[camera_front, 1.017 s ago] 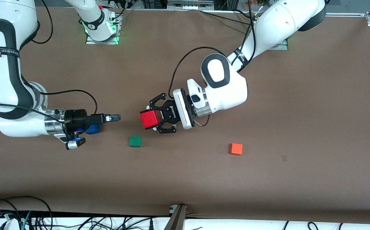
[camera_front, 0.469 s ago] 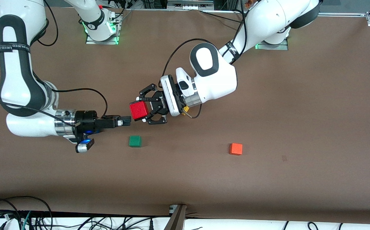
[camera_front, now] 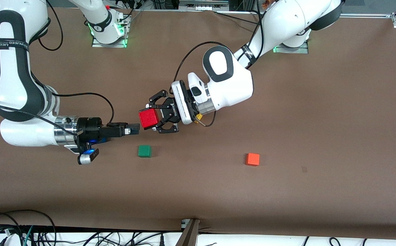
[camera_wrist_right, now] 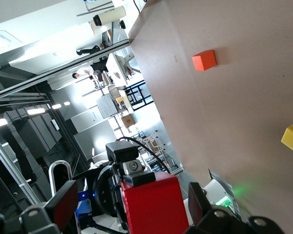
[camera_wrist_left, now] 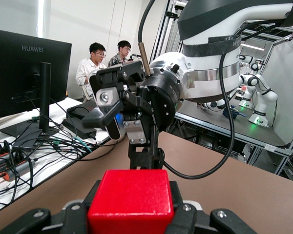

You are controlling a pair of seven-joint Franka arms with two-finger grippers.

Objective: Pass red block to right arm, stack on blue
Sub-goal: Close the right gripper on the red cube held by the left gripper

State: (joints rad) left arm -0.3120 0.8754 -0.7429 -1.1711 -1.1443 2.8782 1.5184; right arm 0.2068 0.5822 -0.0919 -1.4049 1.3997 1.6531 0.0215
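Holding the red block [camera_front: 149, 118] clamped between the claw fingers of the left gripper [camera_front: 157, 117], up over bare table [camera_front: 287, 136] farther from the front camera than the green cube [camera_front: 144, 151]. Being a cube, showing no long axis; turned slightly askew, one face toward the right gripper [camera_front: 134, 128]. Reaching level toward that face, slim fingers parted, gripping nothing, tips just beside the block. Orange cube [camera_front: 252, 159] lying toward the left arm's end.

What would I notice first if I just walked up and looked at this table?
Probably the red block, held up over the middle of the brown table by the left end effector. The right end effector points straight at it, almost touching. Down on the table, a green cube and an orange cube sit nearer the front camera.
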